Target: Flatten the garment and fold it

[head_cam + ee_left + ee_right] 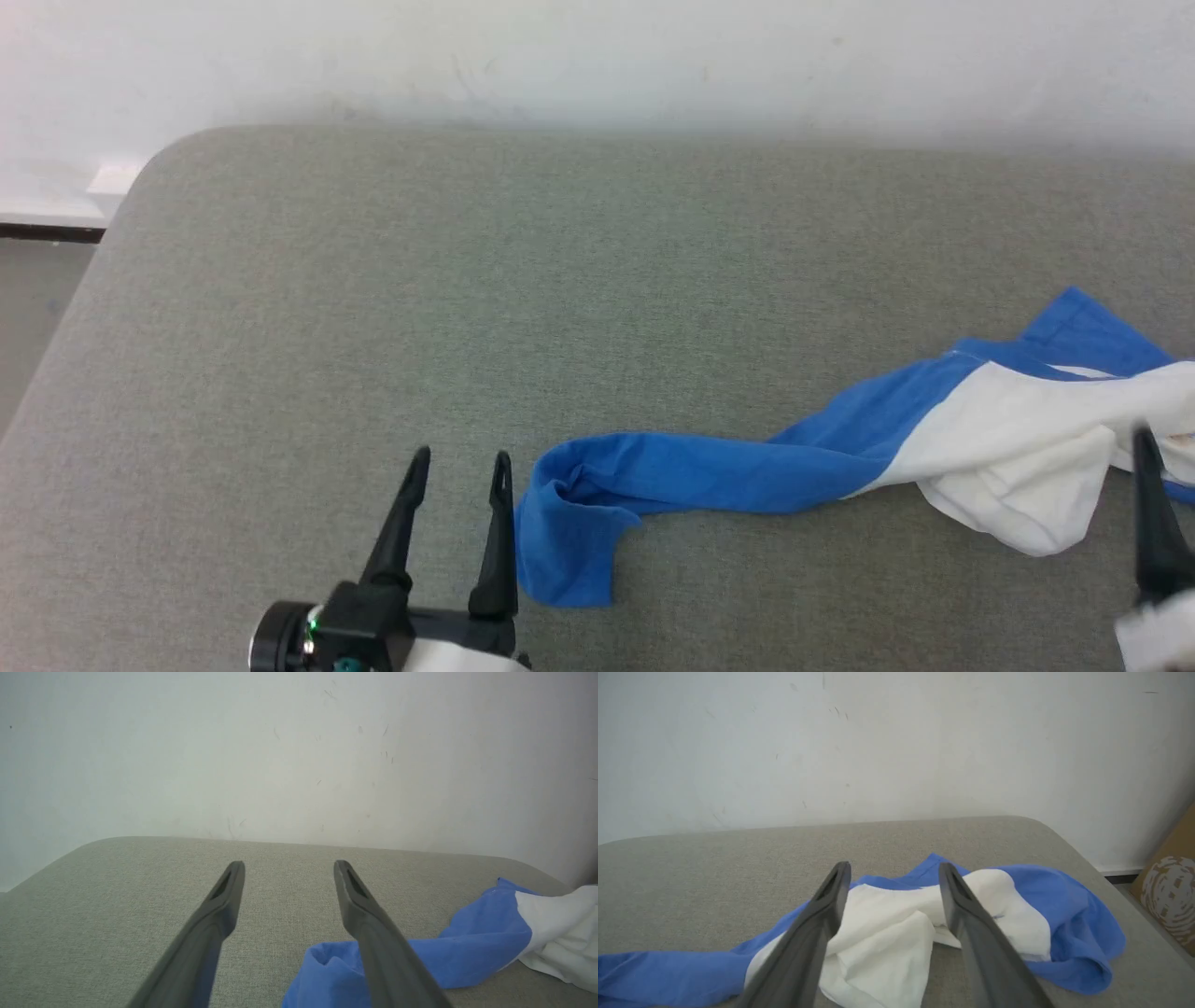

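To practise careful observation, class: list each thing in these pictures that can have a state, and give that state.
Garment: crumpled, not folded, with one blue sleeve stretched along the grey surface.
Left gripper: open, empty, beside the sleeve's end.
Right gripper: open, empty, pointing at the white part.

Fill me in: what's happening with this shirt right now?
A two-armed robot faces a grey padded table with the garment lying crumpled on it, one blue sleeve stretched out toward the robot's left. Both grippers are open and hold nothing: the left gripper is just beside the sleeve's end, and the right gripper hovers with its fingers over the bunched white part. Flattening and folding are not yet done.
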